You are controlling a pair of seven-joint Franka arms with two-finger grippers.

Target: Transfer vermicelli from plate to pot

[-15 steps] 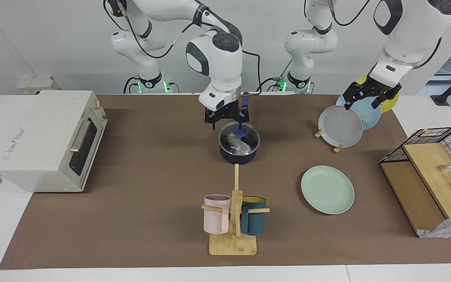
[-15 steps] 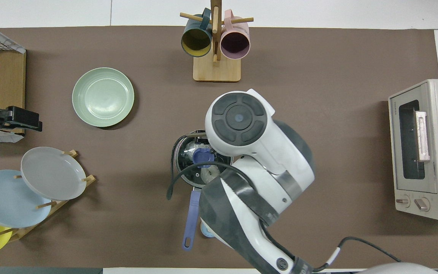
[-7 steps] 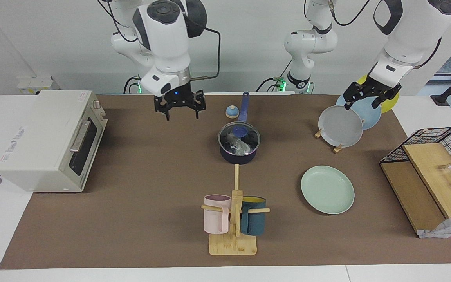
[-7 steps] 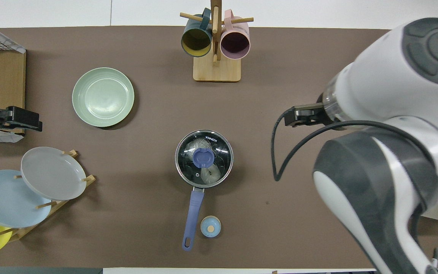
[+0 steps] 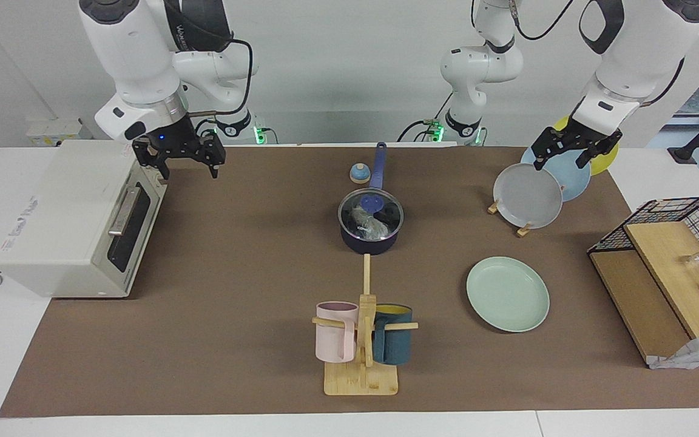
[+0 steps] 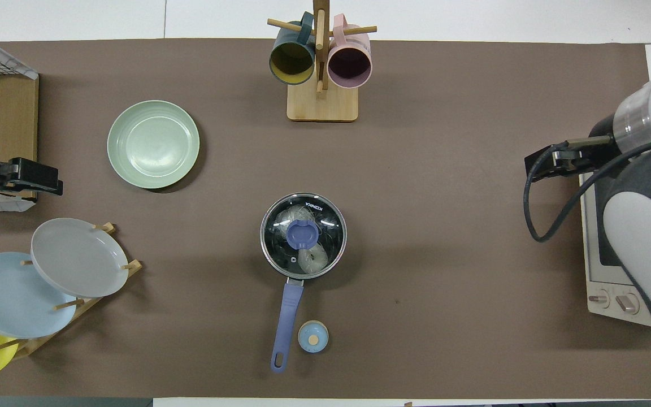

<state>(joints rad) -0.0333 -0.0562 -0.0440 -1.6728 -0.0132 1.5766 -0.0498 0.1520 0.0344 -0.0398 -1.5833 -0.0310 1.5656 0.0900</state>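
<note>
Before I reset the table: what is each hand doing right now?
Left hand: open, empty, over the plate rack.
Right hand: open, empty, beside the toaster oven.

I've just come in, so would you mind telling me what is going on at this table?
Nothing is being handled right now. The vermicelli sits in the pot under a glass lid, and the mint-green plate is bare. The right claw hangs open over the toaster oven's corner; the left claw waits, open, above the plate rack.
</note>
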